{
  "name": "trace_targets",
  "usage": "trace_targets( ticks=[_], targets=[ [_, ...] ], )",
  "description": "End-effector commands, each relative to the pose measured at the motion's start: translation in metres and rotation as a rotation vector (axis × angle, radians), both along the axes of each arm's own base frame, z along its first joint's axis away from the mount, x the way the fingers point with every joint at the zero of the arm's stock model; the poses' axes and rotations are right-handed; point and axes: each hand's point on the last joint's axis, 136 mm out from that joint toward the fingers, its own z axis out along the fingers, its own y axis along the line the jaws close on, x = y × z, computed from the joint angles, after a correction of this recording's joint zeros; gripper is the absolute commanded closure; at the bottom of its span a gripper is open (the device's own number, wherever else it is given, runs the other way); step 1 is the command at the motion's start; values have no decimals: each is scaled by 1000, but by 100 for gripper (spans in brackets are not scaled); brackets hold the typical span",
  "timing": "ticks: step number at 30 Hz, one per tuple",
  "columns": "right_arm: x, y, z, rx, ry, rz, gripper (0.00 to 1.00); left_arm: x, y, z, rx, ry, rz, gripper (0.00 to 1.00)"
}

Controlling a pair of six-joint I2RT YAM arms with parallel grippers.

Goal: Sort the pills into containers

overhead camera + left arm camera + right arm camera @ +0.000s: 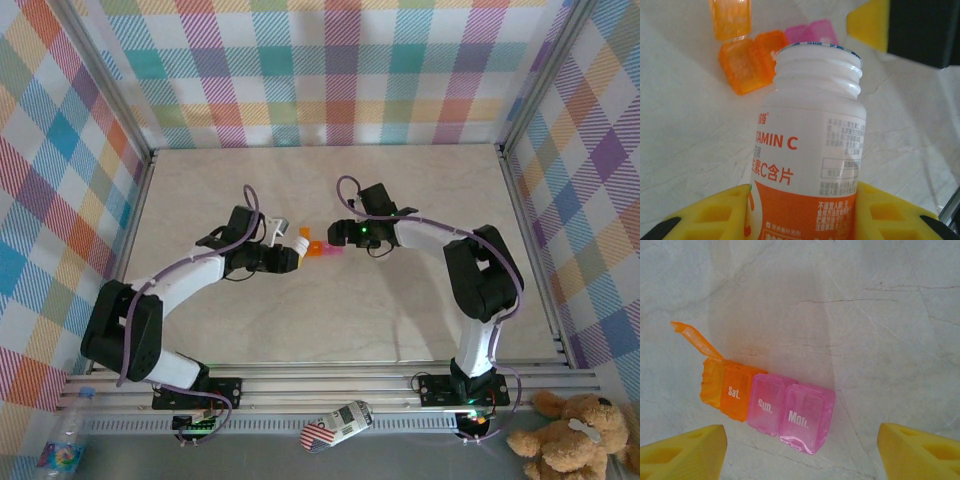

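The left tool (802, 212) is gripping the uncapped bottle (812, 135), aiming it at the containers (770, 402) just ahead, which are lying beneath the released right tool (800, 450) with one orange lid (692, 337) open, sorting seemingly all remaining.

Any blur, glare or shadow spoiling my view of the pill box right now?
Left wrist: bottle sharp, pill box behind it soft. Right wrist: day labels legible, faint shadow on the table. Top external: evenly lit, box tiny.
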Motion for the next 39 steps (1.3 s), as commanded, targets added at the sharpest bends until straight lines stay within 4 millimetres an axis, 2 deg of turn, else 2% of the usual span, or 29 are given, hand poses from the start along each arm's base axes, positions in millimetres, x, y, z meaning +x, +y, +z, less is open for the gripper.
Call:
trace_targets(
  ticks=[1, 16, 39],
  targets=[
    [8, 7, 5, 3, -27, 13, 22, 1, 0, -3, 27, 32, -16, 100],
    [12, 10, -15, -67, 3, 19, 23, 12, 5, -21, 133, 124, -6, 100],
    [10, 10, -35, -93, 41, 14, 24, 22, 5, -27, 254, 235, -19, 100]
  ],
)
